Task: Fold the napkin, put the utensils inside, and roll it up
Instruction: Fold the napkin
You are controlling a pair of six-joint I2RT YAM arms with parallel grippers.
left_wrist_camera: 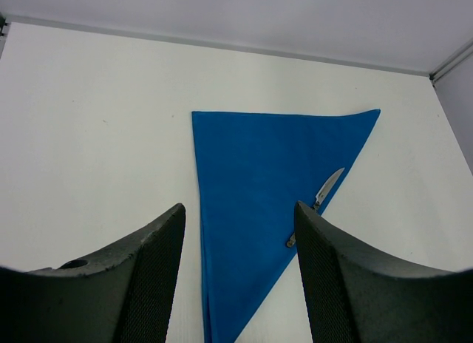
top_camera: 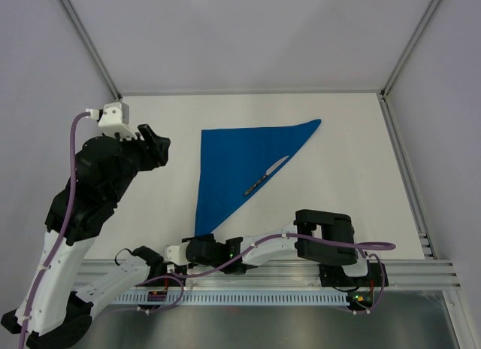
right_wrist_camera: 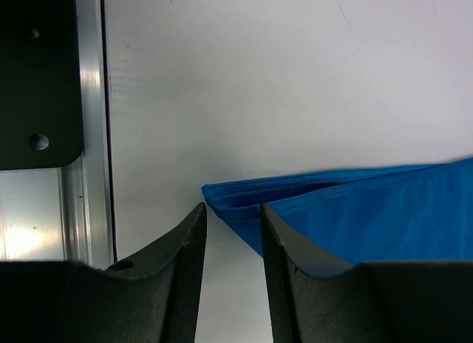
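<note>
Running along the near edge of the white worktop [top_camera: 346,176] was one aluminium rail [right_wrist_camera: 89,136]. Just beyond it, the right tool [right_wrist_camera: 232,214] sat low at the near tip of the one napkin [top_camera: 240,165]. Its two fingers stood a narrow gap apart, and the cloth's doubled corner lay right at their tips. Whether they pinched the cloth, I could not tell.

The bright blue napkin lay flat, folded into a single triangle. Two layers showed at that near tip, one straight side ran away from the arms, and a long point reached to the far right. One silvery knife [top_camera: 267,174] lay along the slanted right edge. Its handle end touched the cloth's border, and its blade pointed far-right over the cloth just beside the fold.

Farther back and to the left, the left tool [left_wrist_camera: 239,214] hung above the worktop with its fingers spread wide and released, grasping nothing, apart from the napkin.
</note>
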